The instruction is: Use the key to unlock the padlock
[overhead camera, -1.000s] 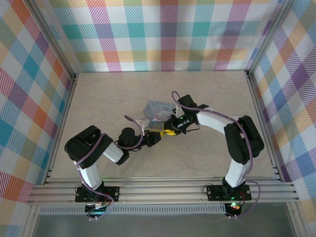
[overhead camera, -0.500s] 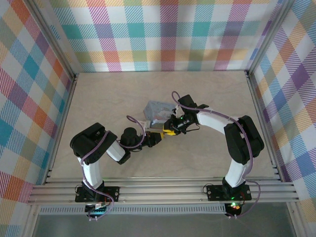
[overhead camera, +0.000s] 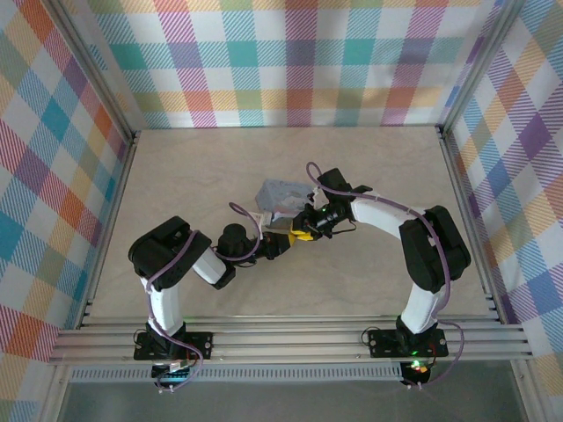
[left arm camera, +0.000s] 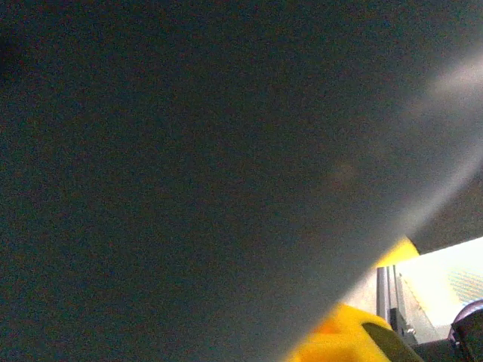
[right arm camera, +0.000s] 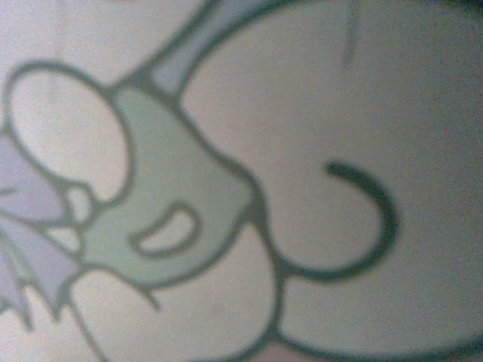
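- From the overhead camera, both arms reach in from the bottom of the frame and meet just below the middle of the worktop (overhead camera: 176, 176).
- The left hand (overhead camera: 283, 238) comes in from the lower left, pointing up and to the right.
- The right hand (overhead camera: 302, 230) comes in from the right, pointing down and to the left. The two hands sit tip to tip, very close together.
- A pale blue tin (overhead camera: 280, 195) lies on the worktop just above that meeting point. I cannot tell whether either hand touches it.
- Yellow fingertips (overhead camera: 300, 235) show where the hands meet.
- I cannot tell whether the left hand is spread or pressed together. Its wrist camera gives me a dark blur across most of the frame, with two yellow fingertips (left arm camera: 339, 341) at the lower right and a bright strip of worktop beyond it.
- I cannot tell the right hand's state either. Its wrist camera sits hard up against the tin's cartoon print (right arm camera: 226, 151), a blurred drawing in grey-green outlines.
- The padlock and the key are too small for me to pick out in the cluster of fingers below the tin, so I cannot say whether either one is pinched.
- Plaid walls (overhead camera: 299, 61) enclose the worktop on three sides.
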